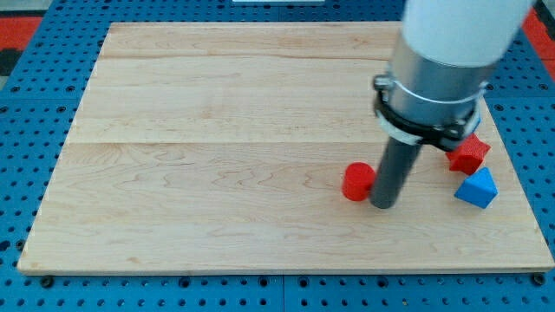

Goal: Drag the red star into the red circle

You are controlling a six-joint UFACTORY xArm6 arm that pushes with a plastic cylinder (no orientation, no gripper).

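A pale wooden tabletop (217, 156) fills most of the frame, lying on a blue pegboard (26, 130) that shows along the left, right and bottom edges. The arm (451, 52) comes down from the upper right of the frame, white at the top, then a grey collar with a black ring, then the straight dark rod.

The tool here is only that rod; it has no jaws, so nothing opens, closes or grips. My tip (382, 206) rests on the tabletop in the lower right part of the frame, just beside the red circle (357, 182), which sits at its left and appears to touch the rod's side.

The red star (469, 154) lies to the right of the rod, near the tabletop's right edge and partly hidden behind the arm's collar. It is apart from my tip and well apart from the red circle, with the rod standing between them. Just below the red star, and close to it, lies a blue triangle block (478, 188); whether the two touch cannot be told.
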